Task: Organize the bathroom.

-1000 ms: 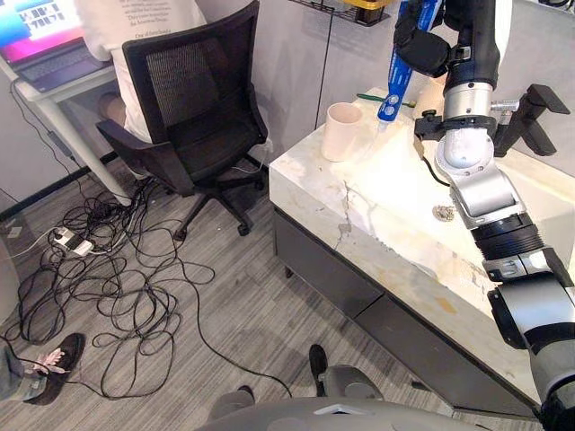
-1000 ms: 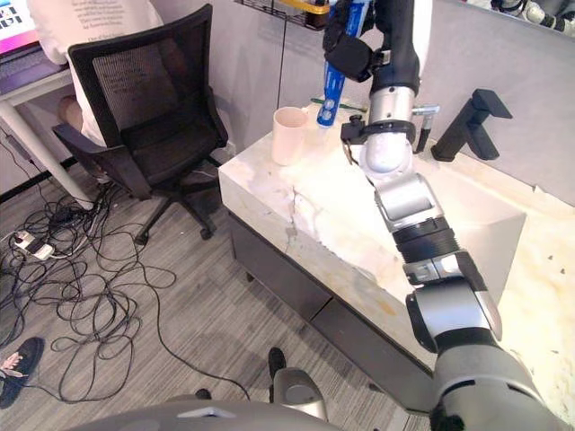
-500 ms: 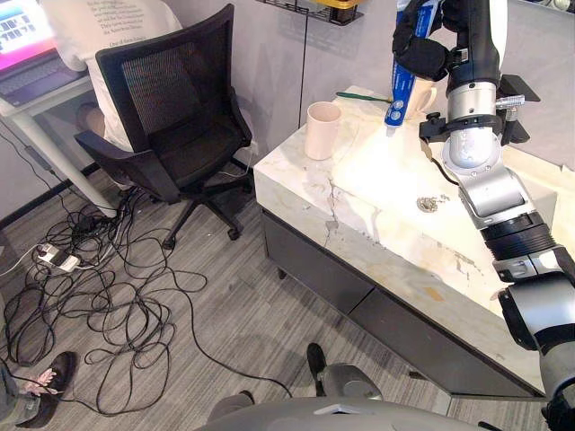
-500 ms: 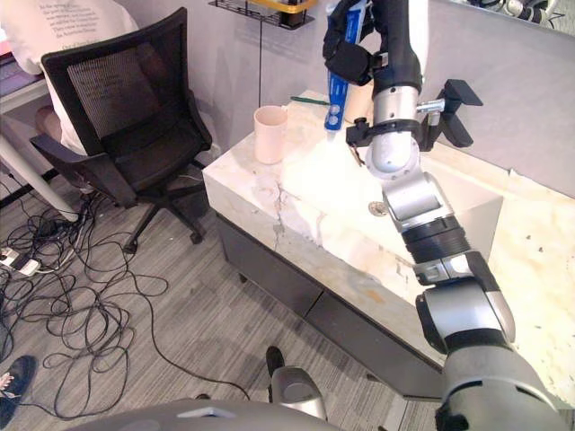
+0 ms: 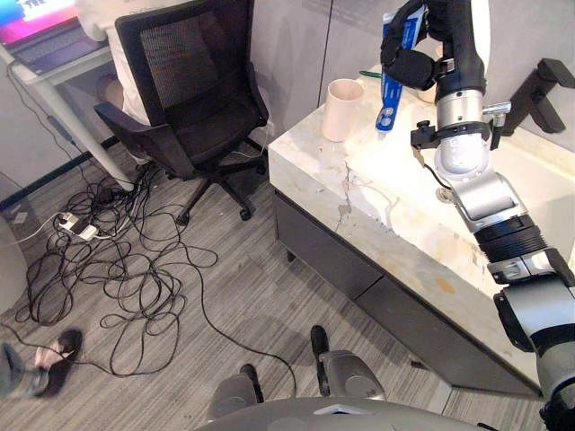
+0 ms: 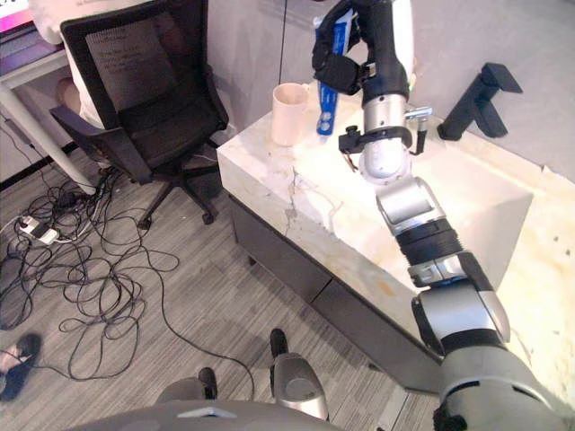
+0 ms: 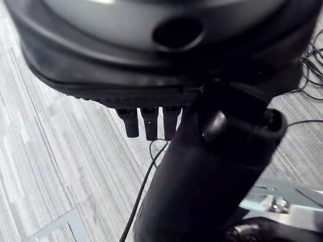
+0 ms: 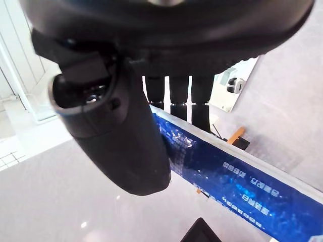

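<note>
Right hand point(image 5: 409, 63) clenched around blue toothpaste tube point(image 5: 390, 83), long axis near vertical, cup point(image 5: 342, 109) apparently at nine o'clock.

Right arm: reaching up and forward over the counter's far left corner, right hand point(image 5: 415, 65) raised, fingers and thumb curling round a blue tube point(image 5: 393, 67). Left hand point(image 7: 151, 121): hanging low above the floor, fingers pointing straight.
</note>
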Robot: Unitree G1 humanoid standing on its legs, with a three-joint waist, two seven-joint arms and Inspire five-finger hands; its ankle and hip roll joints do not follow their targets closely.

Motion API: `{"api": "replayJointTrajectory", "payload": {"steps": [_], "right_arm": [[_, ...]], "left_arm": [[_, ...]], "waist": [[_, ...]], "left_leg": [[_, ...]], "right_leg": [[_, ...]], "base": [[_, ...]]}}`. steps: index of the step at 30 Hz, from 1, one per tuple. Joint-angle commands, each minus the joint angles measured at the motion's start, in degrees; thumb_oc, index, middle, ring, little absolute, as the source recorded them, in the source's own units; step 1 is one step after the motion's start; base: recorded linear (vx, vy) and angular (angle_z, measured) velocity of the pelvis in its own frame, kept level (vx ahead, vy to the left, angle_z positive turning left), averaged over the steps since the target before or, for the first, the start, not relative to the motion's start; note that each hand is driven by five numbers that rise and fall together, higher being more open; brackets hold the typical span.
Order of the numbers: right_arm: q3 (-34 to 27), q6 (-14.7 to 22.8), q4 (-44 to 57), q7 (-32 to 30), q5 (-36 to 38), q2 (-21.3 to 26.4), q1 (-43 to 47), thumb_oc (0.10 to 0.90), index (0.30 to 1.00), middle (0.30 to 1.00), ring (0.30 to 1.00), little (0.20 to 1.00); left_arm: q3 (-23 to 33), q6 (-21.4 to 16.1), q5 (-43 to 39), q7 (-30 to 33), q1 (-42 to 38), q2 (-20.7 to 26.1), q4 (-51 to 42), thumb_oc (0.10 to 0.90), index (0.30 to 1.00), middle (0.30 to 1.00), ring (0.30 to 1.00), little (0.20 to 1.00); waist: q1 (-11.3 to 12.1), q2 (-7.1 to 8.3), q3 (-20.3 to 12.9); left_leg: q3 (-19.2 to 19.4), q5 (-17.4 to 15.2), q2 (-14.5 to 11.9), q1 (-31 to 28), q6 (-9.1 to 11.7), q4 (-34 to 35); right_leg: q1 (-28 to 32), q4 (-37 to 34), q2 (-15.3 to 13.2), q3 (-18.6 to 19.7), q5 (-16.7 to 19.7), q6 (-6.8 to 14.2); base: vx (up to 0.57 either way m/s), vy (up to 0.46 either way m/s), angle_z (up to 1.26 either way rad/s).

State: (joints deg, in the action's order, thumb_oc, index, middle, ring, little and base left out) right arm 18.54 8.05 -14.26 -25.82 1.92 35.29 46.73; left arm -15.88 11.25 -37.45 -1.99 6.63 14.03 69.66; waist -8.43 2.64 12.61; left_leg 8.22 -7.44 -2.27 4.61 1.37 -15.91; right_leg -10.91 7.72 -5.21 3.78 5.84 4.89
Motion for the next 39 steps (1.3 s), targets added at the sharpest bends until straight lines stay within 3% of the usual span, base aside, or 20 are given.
{"api": "replayJointTrajectory", "payload": {"steps": [1,3,5,8,11,16,17,18,19,21,22,26,27,31,39], "right_arm": [[-4.5,3.3,6.5,-4.0,-3.4,-0.9,9.2,0.4,0.3,0.3,0.3,0.3],[-5.3,2.1,8.6,-3.0,-4.7,-2.6,9.0,0.4,0.3,0.3,0.3,0.3],[-5.3,2.7,8.9,-4.0,-7.6,-3.4,8.1,0.4,0.3,0.3,0.3,0.3],[-6.1,4.5,7.5,-3.8,-7.1,-2.2,7.1,0.4,0.3,0.3,0.3,0.3],[-7.4,6.9,6.6,-4.1,-6.8,0.7,5.0,0.4,0.3,0.3,0.3,0.3],[-8.2,9.9,4.0,-3.3,-5.7,2.4,4.1,0.4,0.3,0.3,0.3,0.3],[-7.9,10.3,4.0,-3.3,-4.9,2.4,4.1,0.4,0.3,0.3,0.3,0.3],[-7.9,10.1,5.3,-2.9,-4.0,2.4,4.2,0.4,0.3,0.3,0.3,0.3],[-7.9,9.3,6.4,-2.6,-4.2,2.3,4.3,0.4,0.3,0.3,0.3,0.3],[-8.0,8.5,7.2,-2.1,-4.2,1.8,4.7,0.4,0.3,0.3,0.3,0.3],[-7.9,7.8,7.6,-2.3,-5.2,1.1,5.2,0.4,0.3,0.3,0.3,0.3],[-8.5,8.6,6.1,-2.4,-6.9,1.0,5.7,0.4,0.3,0.3,0.3,0.3],[-8.8,8.9,4.7,-1.8,-7.6,1.1,6.6,0.4,0.3,0.3,0.3,0.3],[-8.8,9.1,2.0,-2.8,-8.4,1.8,7.7,0.4,0.3,0.3,0.3,0.3],[-10.2,9.1,1.0,-3.1,-6.4,4.2,6.3,0.4,0.3,0.3,0.3,0.3]], "left_arm": [[1.3,-4.7,-1.7,-1.8,-7.6,-2.3,-2.8,0.8,0.9,0.9,0.9,0.9],[1.9,-5.1,-0.8,-1.8,-7.9,-1.5,-1.8,0.8,0.9,0.9,0.9,0.9],[2.2,-5.2,-2.3,-1.6,-9.4,-1.0,-1.3,0.8,0.9,0.9,0.9,0.9],[3.8,-4.8,1.7,-2.9,-9.0,-1.4,-0.6,0.8,0.9,0.9,0.9,0.9],[4.3,-3.7,4.2,-6.9,-7.8,0.3,-1.1,0.8,0.9,0.9,0.9,0.9],[4.7,-0.5,3.8,-9.0,-8.1,2.0,-1.4,0.8,0.9,0.9,0.9,0.9],[4.4,-1.0,3.0,-9.0,-7.8,2.2,-1.0,0.8,0.9,0.9,0.9,0.9],[4.6,-2.2,1.8,-9.0,-7.1,2.6,-0.5,0.8,0.9,0.9,0.9,0.9],[5.4,-2.7,1.7,-9.1,-6.5,3.0,-0.2,0.8,0.9,0.9,0.9,0.9],[5.7,-2.8,1.0,-9.0,-6.1,3.2,-0.2,0.8,0.9,0.9,0.9,0.9],[5.6,-2.0,0.6,-8.2,-6.2,3.6,-0.9,0.8,0.9,0.9,0.9,0.9],[5.8,-1.1,1.9,-9.2,-6.3,4.9,-2.3,0.8,0.9,0.9,0.9,0.9],[6.3,0.4,1.3,-10.0,-5.9,5.1,-3.0,0.8,0.9,0.9,0.9,0.9],[3.8,1.6,3.5,-11.5,-7.2,4.4,-3.5,0.8,0.9,0.9,0.9,0.9],[3.3,2.2,3.0,-9.4,-6.0,3.3,-3.5,0.8,0.9,0.9,0.9,0.9]], "waist": [[0.2,0.57,-0.5],[0.3,-0.05,-0.2],[0.7,0.28,0.1],[0.9,0.86,-0.6],[0.4,0.21,-0.6],[-0.3,-1.27,-0.7],[0.1,-1.59,-0.4],[0.5,-2.36,0.5],[0.6,-2.54,1.0],[0.3,-2.59,1.4],[-0.6,-1.61,2.0],[-1.3,-1.71,2.2],[-1.4,-2.11,1.6],[-1.2,-2.15,1.0],[-1.9,-2.1,-0.3]], "left_leg": [[1.4,-7.0,0.5,-5.2,-4.4,-0.6],[1.0,-5.4,0.1,-4.5,-5.1,0.2],[0.1,-4.4,0.9,-2.5,-5.0,0.0],[0.0,-4.9,1.5,-2.4,-4.7,-1.3],[0.3,-4.9,2.4,-1.7,-4.3,-2.5],[0.0,-4.5,3.5,-2.0,-4.9,-1.4],[0.2,-4.4,3.6,-1.9,-5.1,-1.2],[0.9,-4.5,3.2,-2.1,-5.6,-1.4],[1.3,-4.9,3.0,-2.5,-5.9,-1.7],[1.8,-5.4,3.2,-3.1,-5.8,-2.1],[1.2,-8.5,5.0,-4.1,-6.3,-3.9],[-0.9,-10.8,5.2,-3.6,-6.8,-7.3],[-0.9,-10.1,4.4,-3.3,-5.9,-7.5],[-1.9,-8.4,3.8,-1.4,-5.2,-7.5],[-3.2,-6.4,3.5,-3.5,-5.1,-2.4]], "right_leg": [[-4.2,10.6,1.5,2.7,-6.0,4.6],[-4.2,14.7,2.3,1.6,-9.0,3.9],[-2.4,11.0,2.9,1.3,-8.5,2.7],[0.4,7.6,3.2,0.4,-8.1,1.4],[2.0,5.4,3.6,0.6,-7.4,0.7],[1.7,6.7,3.2,1.1,-8.3,1.0],[0.6,8.6,2.8,0.1,-8.7,1.2],[-3.4,15.9,2.7,-1.8,-9.5,1.7],[-6.2,18.9,2.4,-2.1,-8.5,2.4],[-7.8,17.7,1.8,-1.9,-7.2,2.8],[-9.3,7.7,0.8,0.9,-0.5,4.2],[-8.1,7.6,2.3,4.7,-1.5,3.3],[-6.0,8.7,2.8,4.1,-3.9,2.6],[-3.7,7.3,3.1,3.4,-4.6,1.4],[-3.2,6.7,3.4,4.6,-5.0,2.1]], "base": [[-0.1,0.001,-0.28],[-0.11,-0.024,0.02],[-0.05,-0.084,0.07],[0.02,-0.03,0.37],[0.0,0.087,0.29],[0.02,0.148,0.2],[-0.01,0.066,-0.07],[0.01,0.062,-0.21],[0.06,0.019,-0.37],[0.13,-0.052,-0.38],[0.16,-0.085,-0.24],[0.2,-0.154,0.07],[0.16,-0.107,0.82],[0.11,-0.089,0.62],[0.07,-0.002,-0.01]]}}
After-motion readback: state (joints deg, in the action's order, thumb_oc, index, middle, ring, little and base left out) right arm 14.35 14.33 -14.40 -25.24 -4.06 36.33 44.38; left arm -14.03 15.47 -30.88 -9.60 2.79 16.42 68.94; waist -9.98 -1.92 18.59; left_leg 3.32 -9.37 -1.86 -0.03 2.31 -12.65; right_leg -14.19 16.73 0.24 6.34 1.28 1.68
